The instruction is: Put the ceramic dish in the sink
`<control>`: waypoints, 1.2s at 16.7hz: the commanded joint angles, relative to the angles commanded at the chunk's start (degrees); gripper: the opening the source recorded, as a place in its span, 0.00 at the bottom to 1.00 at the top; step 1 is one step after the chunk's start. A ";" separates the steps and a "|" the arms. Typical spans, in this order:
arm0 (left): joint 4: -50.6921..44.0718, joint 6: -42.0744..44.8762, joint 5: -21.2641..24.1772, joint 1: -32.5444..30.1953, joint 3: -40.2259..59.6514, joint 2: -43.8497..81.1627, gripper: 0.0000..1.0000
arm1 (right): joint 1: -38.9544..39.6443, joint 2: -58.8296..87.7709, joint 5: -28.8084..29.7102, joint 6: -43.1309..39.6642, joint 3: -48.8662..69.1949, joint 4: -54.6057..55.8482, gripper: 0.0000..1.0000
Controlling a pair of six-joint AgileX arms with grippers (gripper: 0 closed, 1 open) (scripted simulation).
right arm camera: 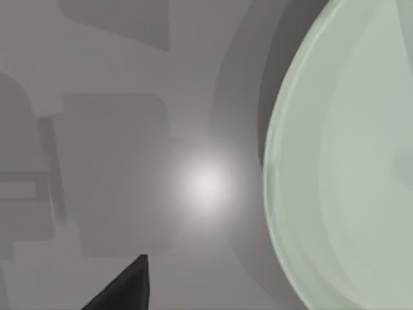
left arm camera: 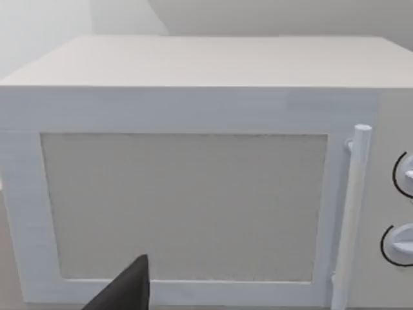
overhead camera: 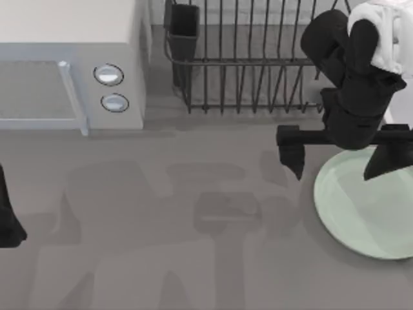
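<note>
Grey table (overhead camera: 193, 258), glossy mint-green ceramic dish (overhead camera: 361, 206), flat, round.

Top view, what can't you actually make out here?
- Dish: its right part is cut off by the top view's edge, and the right gripper, open above it, covers part of its far rim.
- Whether a finger touches the dish: cannot tell.
- Left gripper: mostly cut off at the left edge, fingers unreadable.
- Rack: its top is cut off, and the right arm hides its right end.

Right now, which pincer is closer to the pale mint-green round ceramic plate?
Right. The right pincer hangs open over the pale mint-green round ceramic plate's upper edge; the left pincer sits parked at the table's far left edge.
</note>
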 joint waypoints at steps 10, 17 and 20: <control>0.00 0.00 0.00 0.00 0.00 0.00 1.00 | -0.02 5.89 0.04 0.14 -8.81 15.72 1.00; 0.00 0.00 0.00 0.00 0.00 0.00 1.00 | 0.13 8.58 0.06 0.25 -12.44 21.02 1.00; 0.00 0.00 0.00 0.00 0.00 0.00 1.00 | 0.13 8.58 0.06 0.25 -12.44 21.02 0.77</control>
